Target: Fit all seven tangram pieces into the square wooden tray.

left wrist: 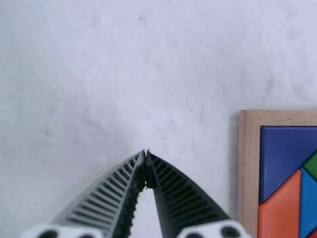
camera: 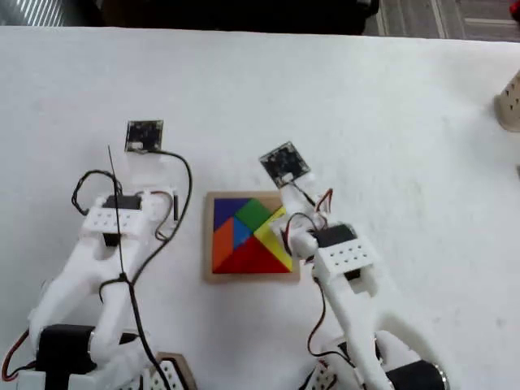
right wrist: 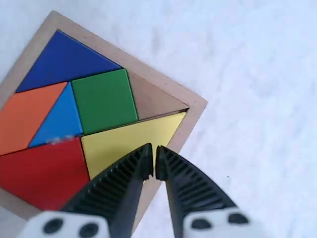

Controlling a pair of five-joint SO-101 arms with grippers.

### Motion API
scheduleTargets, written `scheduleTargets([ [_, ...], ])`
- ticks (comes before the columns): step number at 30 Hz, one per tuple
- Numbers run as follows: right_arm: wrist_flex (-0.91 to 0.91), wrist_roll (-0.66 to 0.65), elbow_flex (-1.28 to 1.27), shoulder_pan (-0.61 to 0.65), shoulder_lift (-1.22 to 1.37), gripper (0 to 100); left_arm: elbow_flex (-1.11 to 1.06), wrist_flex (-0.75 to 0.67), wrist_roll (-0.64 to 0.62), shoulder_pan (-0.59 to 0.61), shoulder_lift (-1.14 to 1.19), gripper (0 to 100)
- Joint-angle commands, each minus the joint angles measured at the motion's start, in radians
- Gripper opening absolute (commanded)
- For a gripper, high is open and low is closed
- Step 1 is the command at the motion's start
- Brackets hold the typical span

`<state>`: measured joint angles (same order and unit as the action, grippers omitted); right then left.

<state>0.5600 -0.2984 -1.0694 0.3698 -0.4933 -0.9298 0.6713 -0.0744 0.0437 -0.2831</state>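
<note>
The square wooden tray lies between my two arms. In it sit a dark blue triangle, an orange piece, a light blue triangle, a green square, a red triangle and a yellow triangle. A bare triangular gap shows wood beside the green square. My right gripper is shut, empty, with its tips over the yellow triangle. My left gripper is shut and empty over the white table, to the left of the tray's edge.
The left arm and the right arm flank the tray, with loose cables around them. A pale perforated object stands at the far right edge. Part of a wooden object shows at the near edge.
</note>
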Motion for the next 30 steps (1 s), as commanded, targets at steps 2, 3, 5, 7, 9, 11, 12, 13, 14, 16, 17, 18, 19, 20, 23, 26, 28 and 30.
scheduleTargets([
  [2,0.008,-0.009,-0.044,-0.09,-0.16,1.8,0.006,-0.02,0.008,0.008,-0.038,2],
  [3,0.008,-0.009,-0.061,-0.108,-0.194,1.8,0.006,-0.018,0.008,0.008,-0.038,2],
  [5,0.008,-0.009,-0.101,-0.142,-0.272,1.8,0.006,-0.02,0.008,0.008,-0.039,2],
  [7,0.008,0.034,-0.146,-0.17,-0.361,1.7,0.006,-0.015,0.008,0.013,-0.039,2],
  [9,0.012,0.1,-0.19,-0.206,-0.46,1.7,0.002,-0.014,0.008,0.015,-0.065,2],
  [11,0.033,0.123,-0.229,-0.236,-0.562,1.7,-0.043,-0.023,0.017,0.028,-0.13,2],
  [12,0.053,0.123,-0.247,-0.242,-0.61,1.7,-0.071,-0.037,0.046,0.041,-0.176,2],
  [13,0.074,0.123,-0.27,-0.251,-0.659,1.8,-0.107,-0.057,0.084,0.053,-0.226,2],
  [14,0.093,0.123,-0.296,-0.26,-0.702,1.9,-0.153,-0.083,0.117,0.062,-0.28,2],
  [16,0.117,0.121,-0.347,-0.288,-0.789,2.0,-0.247,-0.141,0.158,0.062,-0.384,2],
  [17,0.124,0.121,-0.371,-0.306,-0.829,2.1,-0.285,-0.157,0.163,0.062,-0.432,2],
  [18,0.13,0.12,-0.393,-0.323,-0.866,2.1,-0.311,-0.158,0.163,0.062,-0.475,2],
  [19,0.139,0.11,-0.416,-0.332,-0.903,2.1,-0.333,-0.155,0.167,0.062,-0.513,2],
  [20,0.154,0.086,-0.437,-0.338,-0.938,2.1,-0.356,-0.155,0.169,0.064,-0.547,2],
  [23,0.231,0.041,-0.486,-0.341,-1.041,2.0,-0.423,-0.155,0.169,0.07,-0.633,2],
  [26,0.357,0.029,-0.511,-0.341,-1.148,2.0,-0.488,-0.155,0.17,0.07,-0.702,2],
  [28,0.455,0.026,-0.522,-0.338,-1.219,2.0,-0.535,-0.155,0.17,0.071,-0.75,2],
  [30,0.549,-0.02,-0.543,-0.337,-1.288,1.9,-0.594,-0.155,0.17,0.071,-0.802,2],
])
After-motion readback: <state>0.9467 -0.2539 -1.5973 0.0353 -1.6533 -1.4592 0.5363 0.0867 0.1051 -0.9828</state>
